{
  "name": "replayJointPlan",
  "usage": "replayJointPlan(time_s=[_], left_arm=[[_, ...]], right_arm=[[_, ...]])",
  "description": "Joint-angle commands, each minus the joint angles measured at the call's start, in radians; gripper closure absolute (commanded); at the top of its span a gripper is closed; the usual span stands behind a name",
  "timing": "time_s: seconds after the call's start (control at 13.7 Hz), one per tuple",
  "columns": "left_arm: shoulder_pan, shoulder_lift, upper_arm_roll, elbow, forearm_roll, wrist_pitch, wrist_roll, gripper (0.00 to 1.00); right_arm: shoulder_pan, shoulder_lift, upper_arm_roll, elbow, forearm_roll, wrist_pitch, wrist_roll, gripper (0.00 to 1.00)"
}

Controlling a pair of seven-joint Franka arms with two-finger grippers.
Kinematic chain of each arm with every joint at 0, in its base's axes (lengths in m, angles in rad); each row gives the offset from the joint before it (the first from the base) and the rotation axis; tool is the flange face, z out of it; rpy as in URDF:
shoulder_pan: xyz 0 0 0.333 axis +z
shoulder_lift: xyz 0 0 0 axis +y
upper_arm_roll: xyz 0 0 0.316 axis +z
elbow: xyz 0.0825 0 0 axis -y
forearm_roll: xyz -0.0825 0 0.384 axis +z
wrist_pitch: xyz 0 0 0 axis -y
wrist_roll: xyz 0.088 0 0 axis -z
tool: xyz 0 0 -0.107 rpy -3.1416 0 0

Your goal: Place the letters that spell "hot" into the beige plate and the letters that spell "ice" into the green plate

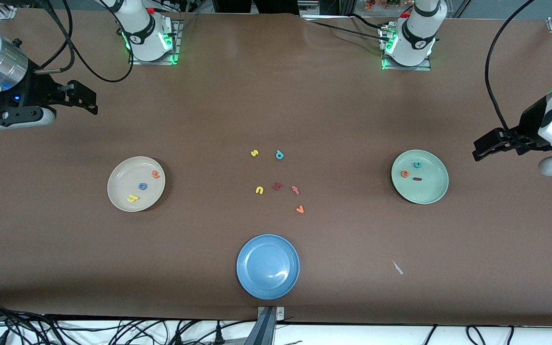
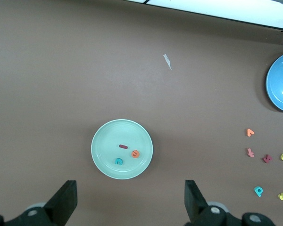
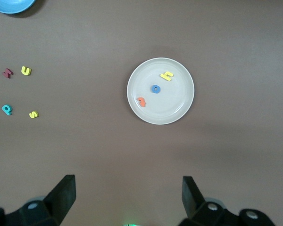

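While both arms wait raised at their own ends of the brown table, the round cream-beige plate toward the right arm's end holds the yellow foam h, blue ring-shaped o and orange t. Toward the left arm's end, the round mint-green plate holds the teal c, orange e and dark red bar-like i. Each wrist view shows only its own plate fully; both show the loose letters, including the yellow u and teal p, and part of the blue plate. Left gripper and right gripper stand released, grasping nothing.
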Motion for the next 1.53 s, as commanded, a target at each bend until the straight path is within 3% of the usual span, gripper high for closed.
replayJointPlan(time_s=[0.0, 1.46], left_arm=[[0.005, -0.006, -0.003, 0.003, -0.024, -0.005, 0.007, 0.0], [0.005, -0.006, -0.003, 0.003, -0.024, -0.005, 0.007, 0.0]], right_arm=[[-0.037, -0.004, 0.03, -0.007, -0.012, -0.002, -0.021, 0.0], [-0.052, 0.017, 0.029, 0.039, -0.058, 0.006, -0.017, 0.0]])
